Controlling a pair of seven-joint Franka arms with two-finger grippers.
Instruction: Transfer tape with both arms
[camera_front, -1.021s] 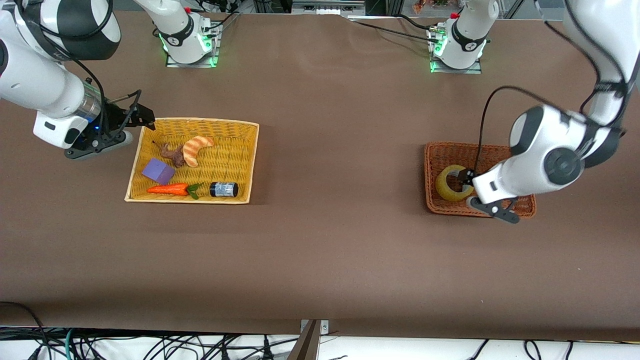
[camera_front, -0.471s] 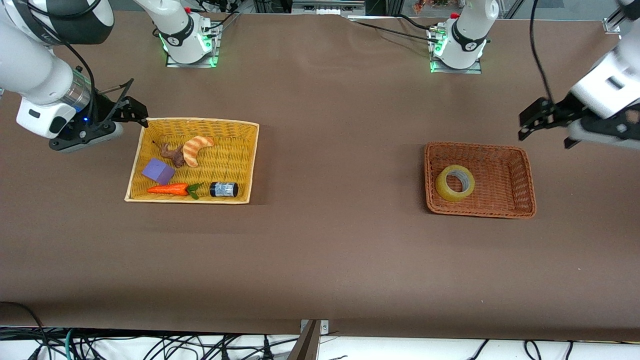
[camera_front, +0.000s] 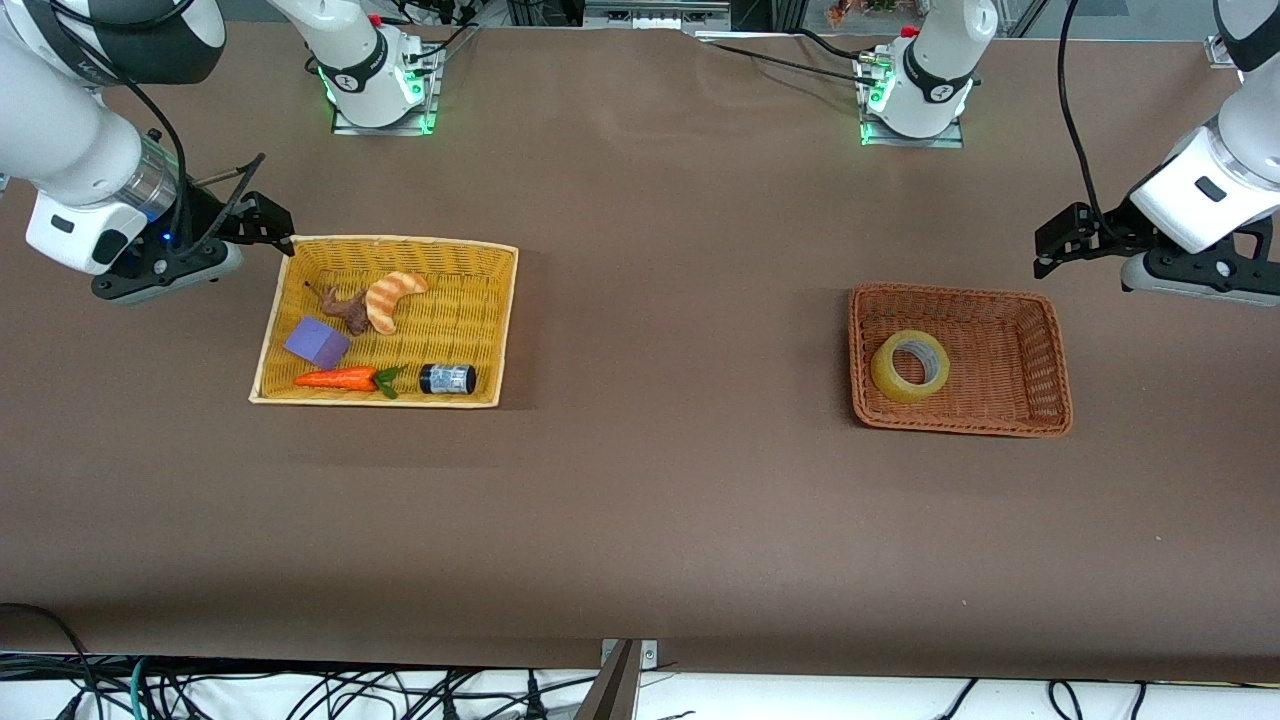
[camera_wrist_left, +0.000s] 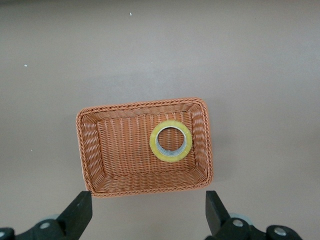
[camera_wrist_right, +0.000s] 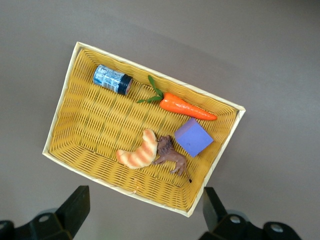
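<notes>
The tape (camera_front: 885, 376), a yellowish ring, lies flat in the brown wicker basket (camera_front: 960, 295), at the end of the basket toward the right arm. In the left wrist view the tape (camera_wrist_left: 171, 158) sits inside the same basket (camera_wrist_left: 140, 106). My left gripper (camera_front: 1045, 252) hangs open and empty over the bare table just off the basket's corner, toward the left arm's end of the table. Its fingers frame bare cloth in its wrist view (camera_wrist_left: 147, 215). My right gripper (camera_front: 278, 226) is open and empty over the table by a corner of the yellow basket (camera_front: 400, 242), as its wrist view (camera_wrist_right: 145, 210) also shows.
The yellow basket (camera_wrist_right: 210, 94) holds a small dark jar (camera_front: 447, 378), a carrot (camera_front: 340, 378), a purple block (camera_front: 317, 342), a croissant (camera_front: 393, 298) and a toy lion (camera_front: 345, 310). Brown cloth covers the table between the two baskets. Both arm bases stand along the table's edge farthest from the front camera.
The left gripper has risen off the tape and drawn back toward its end of the table, leaving the tape in the brown basket. The right gripper has edged slightly away from the yellow basket.
</notes>
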